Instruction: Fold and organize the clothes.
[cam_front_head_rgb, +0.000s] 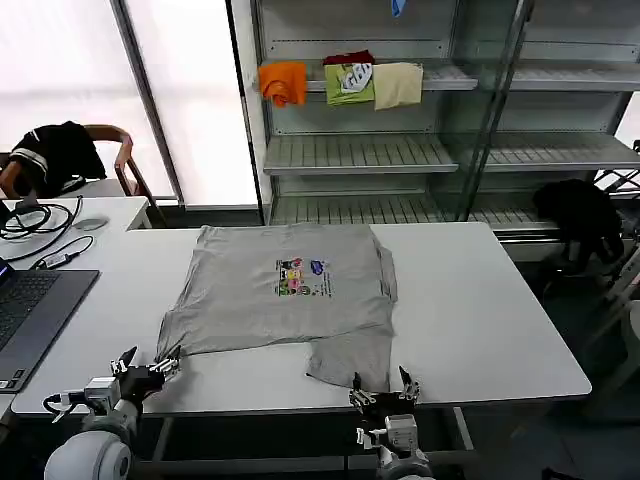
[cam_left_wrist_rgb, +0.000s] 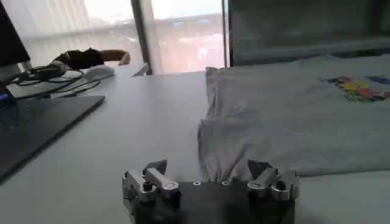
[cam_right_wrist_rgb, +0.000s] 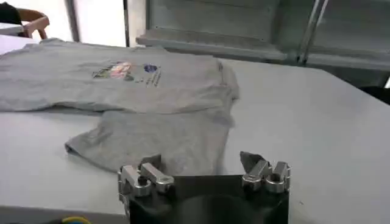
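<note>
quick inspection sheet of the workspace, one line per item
surface: white table, bare on the robot's right side
job's things: grey shirt lying flat, chest print facing up, one sleeve reaching the near edge
clutter: laptop and mouse at the robot's left
grippers: left gripper open at the shirt's near left corner; right gripper open at the sleeve
cables: black cables beside the laptop
surroundings: shelf rack holding folded clothes; chair with a black garment
</note>
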